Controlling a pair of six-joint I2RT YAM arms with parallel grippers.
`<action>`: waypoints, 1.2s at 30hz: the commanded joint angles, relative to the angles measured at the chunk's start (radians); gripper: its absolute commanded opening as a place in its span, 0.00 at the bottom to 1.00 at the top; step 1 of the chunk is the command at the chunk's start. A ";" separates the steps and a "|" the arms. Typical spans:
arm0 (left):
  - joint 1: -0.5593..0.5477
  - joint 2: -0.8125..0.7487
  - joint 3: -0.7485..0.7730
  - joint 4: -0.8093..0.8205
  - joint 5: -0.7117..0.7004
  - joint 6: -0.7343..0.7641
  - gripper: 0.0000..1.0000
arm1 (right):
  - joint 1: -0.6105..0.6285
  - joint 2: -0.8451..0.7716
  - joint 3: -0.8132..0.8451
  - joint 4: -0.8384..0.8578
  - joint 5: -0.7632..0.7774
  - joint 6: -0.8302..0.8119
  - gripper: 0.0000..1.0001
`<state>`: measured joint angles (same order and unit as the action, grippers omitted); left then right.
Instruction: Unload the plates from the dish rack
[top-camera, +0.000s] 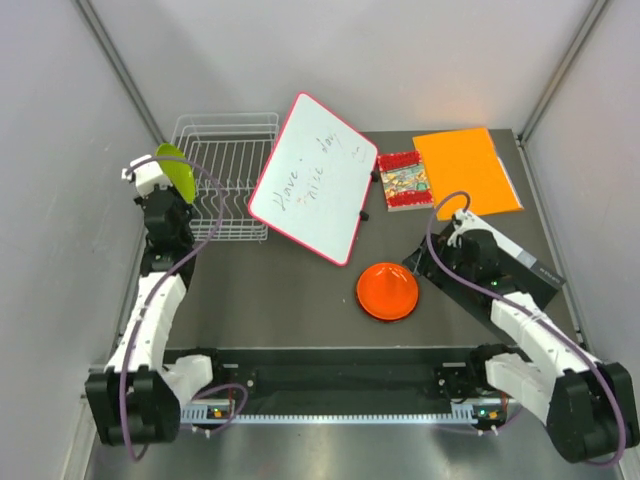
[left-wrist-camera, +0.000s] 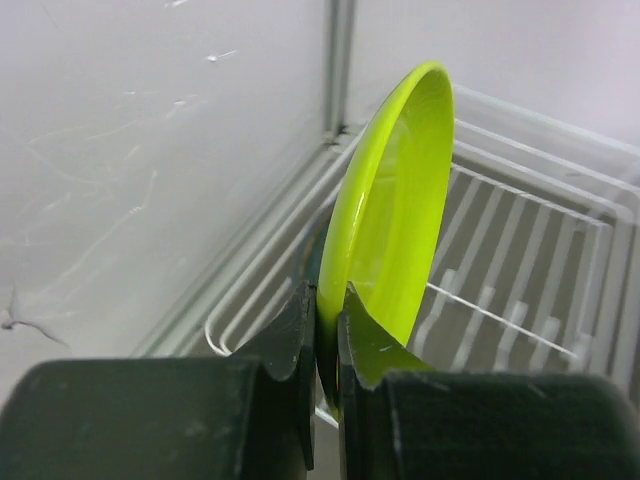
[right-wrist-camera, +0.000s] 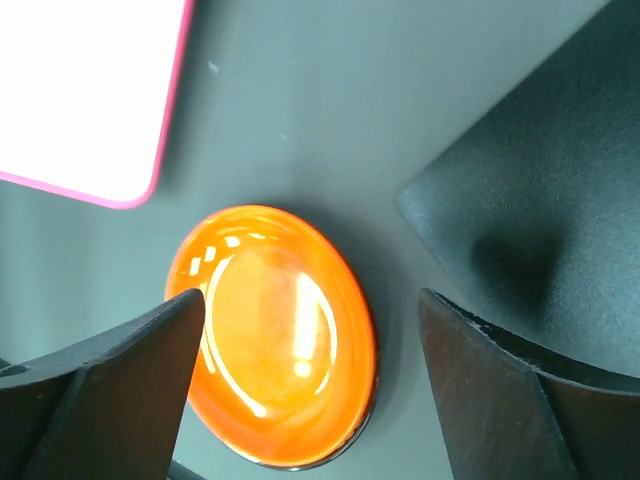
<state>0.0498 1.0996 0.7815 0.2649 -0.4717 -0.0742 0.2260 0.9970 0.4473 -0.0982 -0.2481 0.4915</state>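
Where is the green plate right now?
The green plate is at the far left of the top view, standing on edge in the left gripper, at the left end of the white dish rack, close to the wall.

The lime green plate (left-wrist-camera: 395, 200) has one plain, glossy colour, the orange plate (right-wrist-camera: 275, 335) is bright with white shine marks, and the dish rack (top-camera: 225, 150) is of white wire. The whiteboard (top-camera: 313, 178) is white with a pink frame and dark handwriting. The book (top-camera: 403, 181) is red with a many-coloured picture, the folder (top-camera: 467, 170) plain orange, the worktop (top-camera: 280, 300) dark grey.
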 joint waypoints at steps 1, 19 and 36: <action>-0.005 -0.194 0.024 -0.226 0.152 -0.208 0.00 | -0.014 -0.147 0.016 -0.072 0.006 0.002 0.90; -0.028 -0.592 -0.119 -0.440 0.898 -0.568 0.00 | 0.015 -0.419 0.022 -0.051 -0.157 0.140 0.95; -0.481 -0.405 -0.263 -0.213 0.624 -0.602 0.00 | 0.275 -0.189 0.074 0.196 0.009 0.177 0.95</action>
<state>-0.3149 0.6353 0.5213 -0.1158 0.3180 -0.7029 0.4500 0.7780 0.4679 -0.0162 -0.3149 0.6712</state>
